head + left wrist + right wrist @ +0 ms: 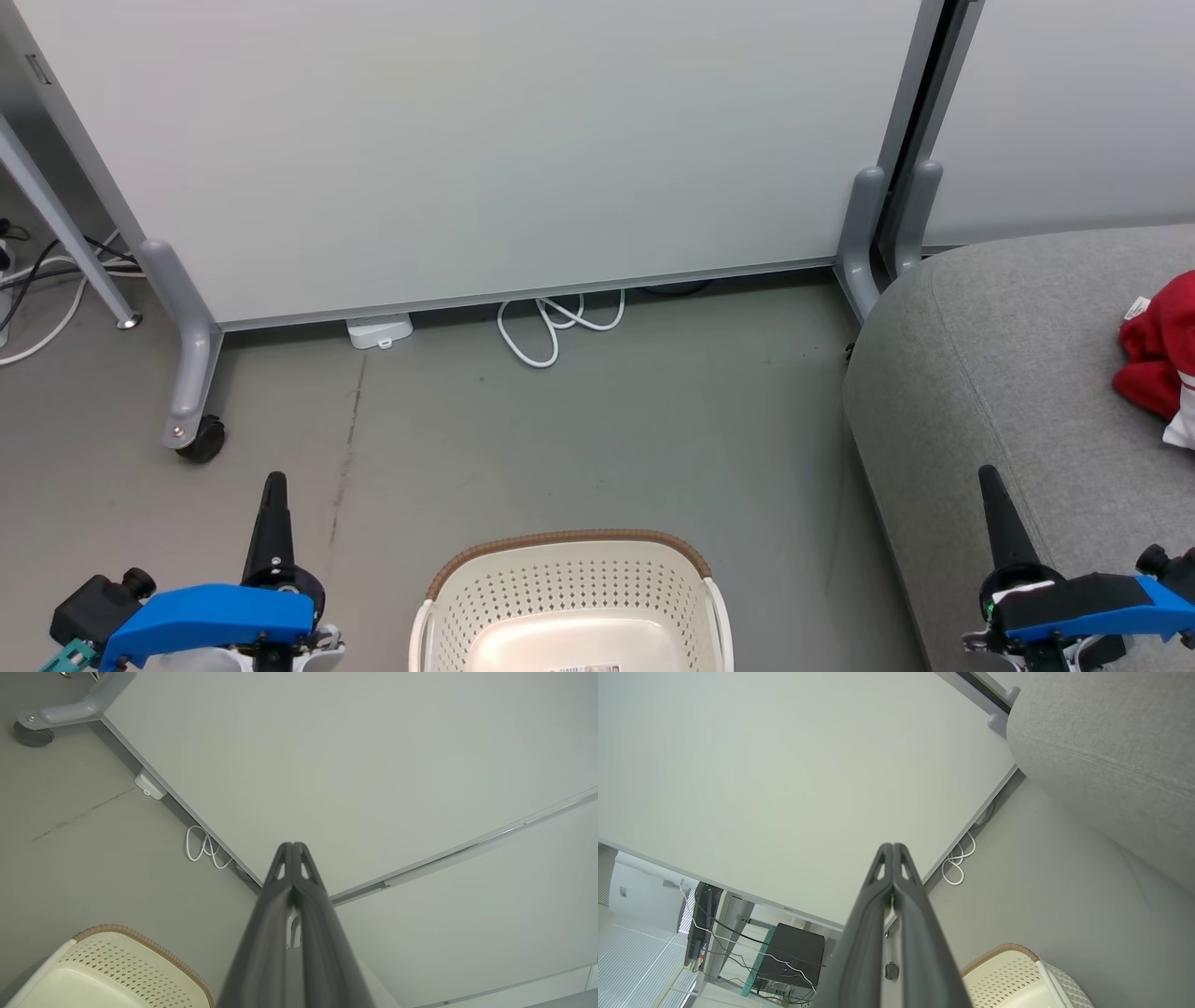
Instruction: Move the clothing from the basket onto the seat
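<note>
Risking a missed garment: cream perforated plastic basket [569, 539], near half unseen; red clothing [1158, 355] on grey fabric seat [990, 317]; left pincer [274, 482], right pincer [988, 472] pressed together, empty.

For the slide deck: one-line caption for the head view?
Left gripper and right gripper shut, flanking the basket, visible part empty; red clothing on the grey seat.

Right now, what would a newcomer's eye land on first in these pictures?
The red clothing at the far right, lying on the grey seat, stands out against the greys. Next comes the cream basket on the floor at bottom centre, with no clothing in the part that shows. The left end effector and right end effector flank it, both shut.
</note>
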